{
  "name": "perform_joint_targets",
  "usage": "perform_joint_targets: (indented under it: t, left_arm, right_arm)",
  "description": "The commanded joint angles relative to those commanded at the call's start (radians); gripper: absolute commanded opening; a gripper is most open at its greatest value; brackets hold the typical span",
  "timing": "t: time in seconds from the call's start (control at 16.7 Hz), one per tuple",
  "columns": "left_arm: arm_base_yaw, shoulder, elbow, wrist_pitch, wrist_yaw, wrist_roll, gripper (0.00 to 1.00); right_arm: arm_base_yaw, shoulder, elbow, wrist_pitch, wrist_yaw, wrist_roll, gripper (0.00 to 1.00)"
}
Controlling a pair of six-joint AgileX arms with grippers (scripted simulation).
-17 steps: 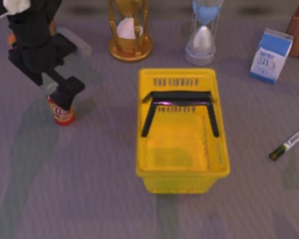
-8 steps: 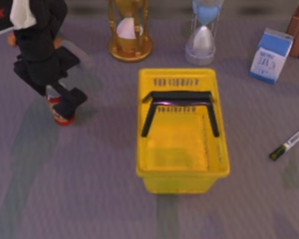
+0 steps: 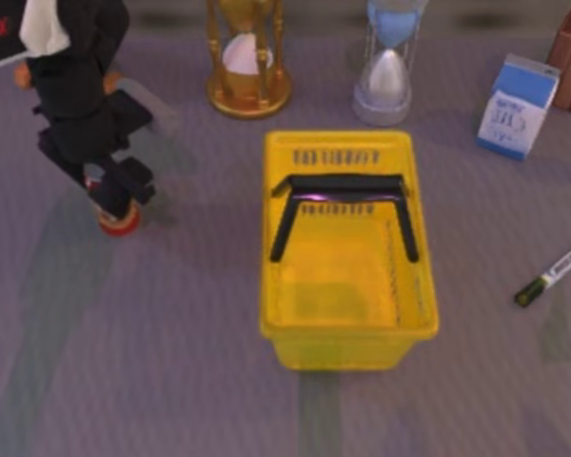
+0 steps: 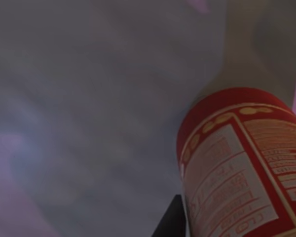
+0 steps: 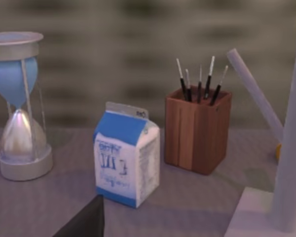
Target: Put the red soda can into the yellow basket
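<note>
The red soda can (image 3: 120, 222) stands upright on the table at the left, mostly hidden under my left gripper (image 3: 117, 195). That gripper is shut on the can from above. In the left wrist view the can (image 4: 241, 168) fills the near side, and one dark finger (image 4: 171, 222) lies against its wall. The other finger is hidden. The yellow basket (image 3: 347, 328), with its black handles folded across it, sits at the table's middle, well right of the can. My right arm is parked out of the top view, one finger (image 5: 84, 222) showing, open.
At the back stand a gold hourglass (image 3: 248, 62) and a blue hourglass (image 3: 387, 67). A blue-and-white milk carton (image 3: 517, 105) and a wooden pen holder (image 5: 197, 128) are at the back right. A marker (image 3: 552, 273) lies at the right edge.
My left gripper has come down over the can and shifted slightly left, so it now covers most of the can. The can and basket have not moved.
</note>
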Motion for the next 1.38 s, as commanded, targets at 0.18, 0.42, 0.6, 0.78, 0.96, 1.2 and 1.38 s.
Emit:
perform_joint_targets:
  t: [0.18,0.42,0.6,0.78,0.96,1.2,1.38]
  left_arm:
    - [0.0,0.0,0.0,0.0,0.0,0.0,0.1]
    - [0.0,0.0,0.0,0.0,0.0,0.0,0.0]
    - [0.0,0.0,0.0,0.0,0.0,0.0,0.0]
    - [0.001,-0.002,0.0,0.0,0.0,0.001,0.0]
    - [-0.003,-0.002,-0.006,0.03,0.025,-0.007,0.0]
    - [-0.019,-0.01,-0.045,0.208,0.163,-0.064,0.0]
    - [-0.035,-0.021,-0.095,0.429,0.323,-0.135,0.0]
  right_arm:
    - [0.0,0.0,0.0,0.0,0.0,0.0,1.0]
    - [0.0,0.0,0.0,0.0,0.0,0.0,1.0]
    - [0.0,0.0,0.0,0.0,0.0,0.0,1.0]
    - [0.0,0.0,0.0,0.0,0.0,0.0,1.0]
    - [0.0,0.0,0.0,0.0,0.0,0.0,1.0]
    - [0.0,0.0,0.0,0.0,0.0,0.0,1.0]
    - [0.0,0.0,0.0,0.0,0.0,0.0,1.0]
